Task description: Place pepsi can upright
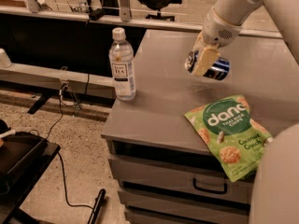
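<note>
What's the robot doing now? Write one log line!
gripper: over gray cabinet, shut on pepsi can | can: sideways | upright: not yet

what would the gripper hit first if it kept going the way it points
Most likely the bare cabinet top; the gripper, clamped on the sideways pepsi can, points down at it, though depth is unclear.

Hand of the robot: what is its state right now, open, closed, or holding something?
The hand is closed on the pepsi can, holding it on its side over the cabinet top.
</note>
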